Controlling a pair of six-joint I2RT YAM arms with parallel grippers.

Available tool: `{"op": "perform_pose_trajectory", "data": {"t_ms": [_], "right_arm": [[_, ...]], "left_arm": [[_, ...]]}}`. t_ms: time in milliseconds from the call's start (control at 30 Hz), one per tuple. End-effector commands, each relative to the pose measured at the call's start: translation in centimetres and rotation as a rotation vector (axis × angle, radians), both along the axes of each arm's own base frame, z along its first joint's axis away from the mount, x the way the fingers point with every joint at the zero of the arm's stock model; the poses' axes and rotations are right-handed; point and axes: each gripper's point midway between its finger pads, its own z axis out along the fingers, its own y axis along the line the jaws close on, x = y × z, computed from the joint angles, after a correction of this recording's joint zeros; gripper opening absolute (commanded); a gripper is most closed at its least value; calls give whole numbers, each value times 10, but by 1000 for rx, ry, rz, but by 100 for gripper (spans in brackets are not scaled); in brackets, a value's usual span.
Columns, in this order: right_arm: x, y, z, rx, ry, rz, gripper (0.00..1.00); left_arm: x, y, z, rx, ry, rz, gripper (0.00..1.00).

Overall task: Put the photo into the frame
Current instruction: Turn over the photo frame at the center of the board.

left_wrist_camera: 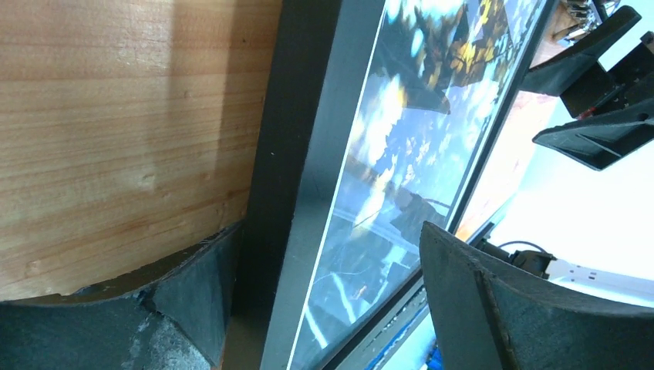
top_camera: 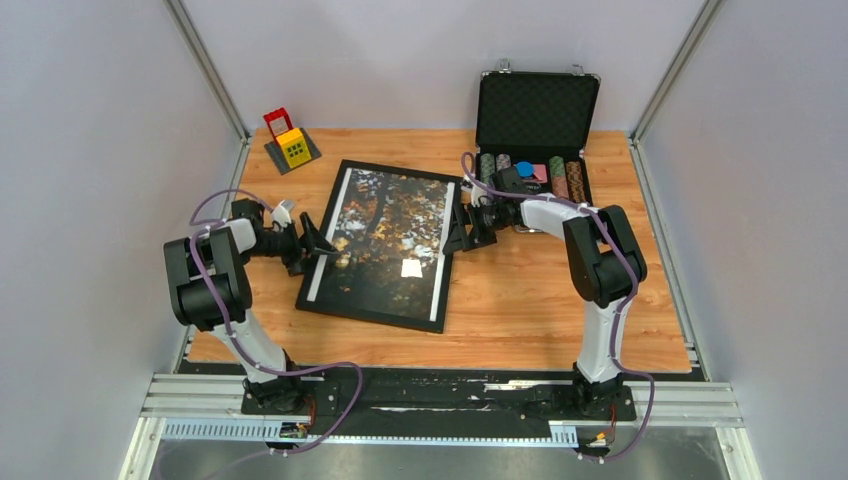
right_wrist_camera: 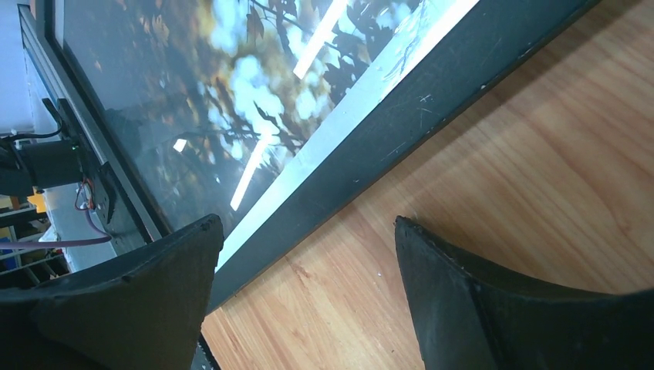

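Photo appears seated inside the frame, black face up, flat on the table between both arms, skewed to the table's edges; left gripper stands wide astride the left rail, clamping nothing; right gripper stands wide at the right rail, likewise empty. Judged: print thin, glossy, slippery, easily creased; frame light and stiff, best taken by its rails. Open board lies nearside and rightward; chip case sits close behind the right arm.
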Motion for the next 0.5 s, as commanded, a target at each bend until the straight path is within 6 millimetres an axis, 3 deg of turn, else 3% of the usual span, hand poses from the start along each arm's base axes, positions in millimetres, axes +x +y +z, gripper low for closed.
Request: {"op": "perform_pose_trajectory", "data": {"t_ms": [0, 233, 467], "right_arm": [[10, 4, 3, -5, -29, -7, 86], [17, 4, 4, -21, -30, -19, 86], [25, 7, 9, -20, -45, -22, 86]], "left_arm": [[2, 36, -23, 234, -10, 15, 94], [6, 32, -4, 217, -76, -9, 100], [4, 29, -5, 196, -58, -37, 100]]}}
